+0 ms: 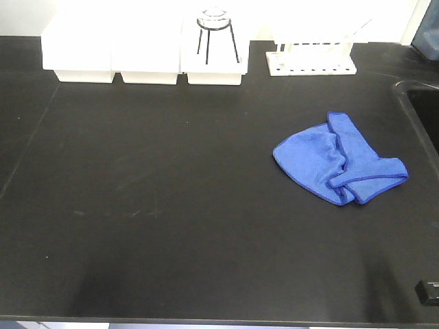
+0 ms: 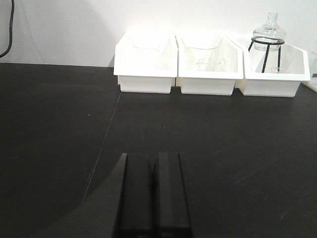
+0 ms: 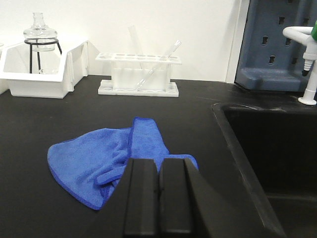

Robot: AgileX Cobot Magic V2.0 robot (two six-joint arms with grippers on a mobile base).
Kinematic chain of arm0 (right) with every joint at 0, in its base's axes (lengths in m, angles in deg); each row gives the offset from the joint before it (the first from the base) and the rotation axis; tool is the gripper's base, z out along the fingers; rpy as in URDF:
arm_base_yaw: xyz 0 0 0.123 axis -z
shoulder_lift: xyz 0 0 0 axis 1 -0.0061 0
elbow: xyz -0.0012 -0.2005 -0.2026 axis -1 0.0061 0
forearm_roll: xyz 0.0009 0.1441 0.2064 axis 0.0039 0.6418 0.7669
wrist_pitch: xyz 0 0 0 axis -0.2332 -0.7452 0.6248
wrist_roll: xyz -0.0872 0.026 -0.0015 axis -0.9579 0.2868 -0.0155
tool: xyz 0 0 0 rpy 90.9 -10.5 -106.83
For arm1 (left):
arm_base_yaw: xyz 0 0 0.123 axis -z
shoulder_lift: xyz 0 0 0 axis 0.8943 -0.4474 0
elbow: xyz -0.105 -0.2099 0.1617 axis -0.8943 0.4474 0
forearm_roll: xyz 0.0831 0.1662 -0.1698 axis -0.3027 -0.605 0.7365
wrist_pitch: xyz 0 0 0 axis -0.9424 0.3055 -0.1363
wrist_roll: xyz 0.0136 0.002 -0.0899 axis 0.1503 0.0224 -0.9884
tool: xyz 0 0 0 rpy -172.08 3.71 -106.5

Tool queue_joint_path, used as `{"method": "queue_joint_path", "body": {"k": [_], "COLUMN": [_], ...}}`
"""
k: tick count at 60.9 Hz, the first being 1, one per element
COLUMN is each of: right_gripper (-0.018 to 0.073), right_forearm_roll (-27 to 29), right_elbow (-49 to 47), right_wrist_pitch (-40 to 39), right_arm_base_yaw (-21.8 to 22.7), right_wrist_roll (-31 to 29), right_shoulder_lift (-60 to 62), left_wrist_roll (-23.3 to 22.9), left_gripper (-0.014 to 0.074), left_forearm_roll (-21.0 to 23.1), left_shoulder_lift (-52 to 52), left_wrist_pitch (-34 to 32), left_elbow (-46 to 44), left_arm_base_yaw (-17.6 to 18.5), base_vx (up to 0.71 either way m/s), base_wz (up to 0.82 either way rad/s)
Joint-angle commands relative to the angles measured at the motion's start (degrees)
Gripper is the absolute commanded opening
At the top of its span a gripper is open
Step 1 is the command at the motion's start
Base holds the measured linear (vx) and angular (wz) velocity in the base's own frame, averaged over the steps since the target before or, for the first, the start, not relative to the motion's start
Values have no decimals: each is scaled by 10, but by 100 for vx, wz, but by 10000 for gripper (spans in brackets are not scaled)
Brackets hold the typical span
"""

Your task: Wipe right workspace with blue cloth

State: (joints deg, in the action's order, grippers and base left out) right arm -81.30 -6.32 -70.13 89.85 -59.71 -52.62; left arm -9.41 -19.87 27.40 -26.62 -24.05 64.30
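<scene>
A crumpled blue cloth (image 1: pixel 339 160) lies on the right part of the black worktop (image 1: pixel 171 205). It also shows in the right wrist view (image 3: pixel 101 161), just ahead of and left of my right gripper (image 3: pixel 159 159). The right gripper is shut and empty, held level, short of the cloth. My left gripper (image 2: pixel 154 155) is shut and empty over bare worktop on the left side. Neither gripper shows in the exterior view.
Three white bins (image 1: pixel 140 51) stand along the back, one holding a glass flask on a black tripod (image 1: pixel 216 31). A white test-tube rack (image 1: pixel 312 55) stands at the back right. A black sink (image 3: pixel 272 153) opens at the right edge, with a white tap (image 3: pixel 307 59) behind it.
</scene>
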Motion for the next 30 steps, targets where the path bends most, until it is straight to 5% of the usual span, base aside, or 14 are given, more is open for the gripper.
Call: {"method": "queue_joint_path", "body": {"k": [1, 30], "right_gripper": [-8, -8], "right_forearm_roll": [-2, -2], "right_elbow": [12, 12], "right_wrist_pitch": [-47, -47], "right_arm_base_yaw": [3, 3], "right_wrist_roll": [-1, -1], "right_shoulder_lift": [7, 7], "left_wrist_roll": [-5, -5], "left_gripper": [-6, -6], "left_forearm_roll": [-1, -1], "left_shoulder_lift": [9, 9], "left_wrist_pitch": [-43, -43], "left_elbow": [18, 18], "left_arm_base_yaw": [-3, -3], "base_vx": [0, 0], "base_wz": [0, 0]}}
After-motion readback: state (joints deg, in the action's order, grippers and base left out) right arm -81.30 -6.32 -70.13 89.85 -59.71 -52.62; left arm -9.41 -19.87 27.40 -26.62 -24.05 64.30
